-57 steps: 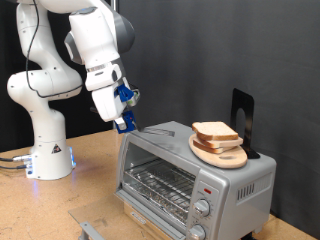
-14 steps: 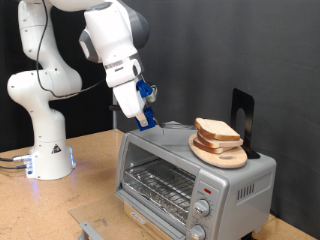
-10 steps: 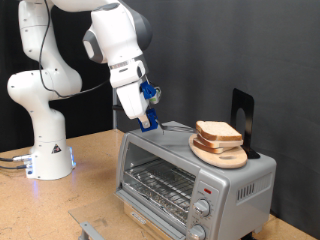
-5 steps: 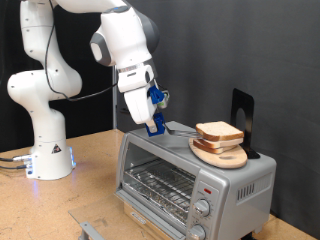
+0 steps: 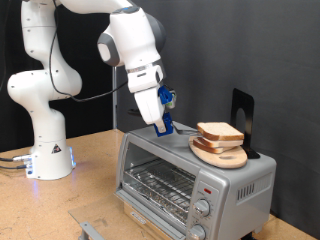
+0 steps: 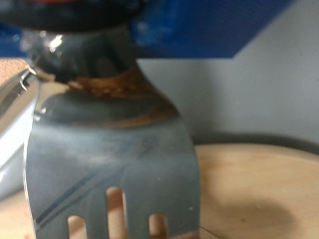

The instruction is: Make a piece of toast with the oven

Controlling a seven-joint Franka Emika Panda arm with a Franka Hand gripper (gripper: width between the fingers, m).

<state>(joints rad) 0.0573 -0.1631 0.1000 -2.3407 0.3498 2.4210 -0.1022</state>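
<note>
Silver oven (image 5: 190, 180) bears stacked toast (image 5: 218, 132) on a board (image 5: 222, 155); jaws grip a spatula (image 6: 110, 169).

The oven (image 5: 190, 172) top is open at the exterior view's left, where the gripper (image 5: 164, 127) hangs just above it with a metal spatula (image 6: 108, 159) filling the wrist view. To the right, the board (image 5: 220, 153) with stacked toast (image 5: 217, 133) slices blocks the way, and a black stand (image 5: 243, 118) rises behind them. The oven door is open.
</note>
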